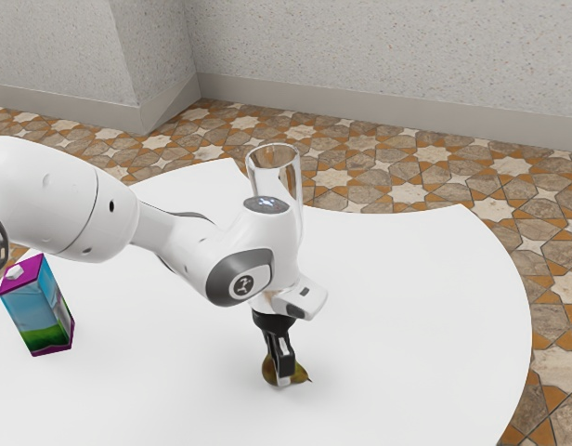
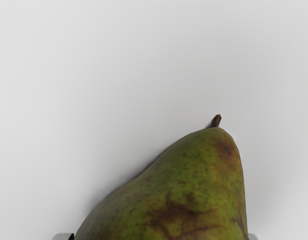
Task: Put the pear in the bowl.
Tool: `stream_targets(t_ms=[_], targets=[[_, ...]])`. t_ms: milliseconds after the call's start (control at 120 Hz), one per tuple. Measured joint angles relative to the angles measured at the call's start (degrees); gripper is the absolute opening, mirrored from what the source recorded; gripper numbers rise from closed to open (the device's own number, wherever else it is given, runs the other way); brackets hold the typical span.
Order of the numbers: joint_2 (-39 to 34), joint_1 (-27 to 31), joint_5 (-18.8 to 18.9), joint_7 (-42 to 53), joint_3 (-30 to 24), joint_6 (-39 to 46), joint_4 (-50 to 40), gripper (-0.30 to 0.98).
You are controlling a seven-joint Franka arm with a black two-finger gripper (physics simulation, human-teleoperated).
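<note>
In the exterior view, your arm [image 1: 63, 200] comes in from the left, and your gripper [image 1: 282, 375] points down with its tip right at the pear [image 1: 300, 373]. The pear lies on its side, low at the white table [image 1: 416, 316], with its stem [image 1: 310, 379] toward the exterior view's right. You can't tell how far open the gripper is, or whether it has hold of the pear. Toward the exterior view's left you have a carton [image 1: 35, 311] upright on the table, well apart from the pear. A tall clear glass [image 1: 273, 167] stands behind your arm, partly hidden by it. Past the table you see the patterned floor [image 1: 360, 167] and a pale wall [image 1: 379, 56].

In the wrist view, you look down on the pear close up, green with brown marks, just under your gripper.
</note>
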Motion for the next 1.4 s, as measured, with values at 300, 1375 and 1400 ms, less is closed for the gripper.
stream_targets(t_ms=[300, 1375, 1400], targets=[[-1.5, 0.1, 0.6, -0.3, 0.1, 0.2, -0.1, 0.26], [8.7, 21.1, 1.2, 1.9, 8.4, -2.4, 24.2, 0.3], [9.1, 21.4, 1.1, 2.1, 8.3, -2.4, 24.5, 0.3]])
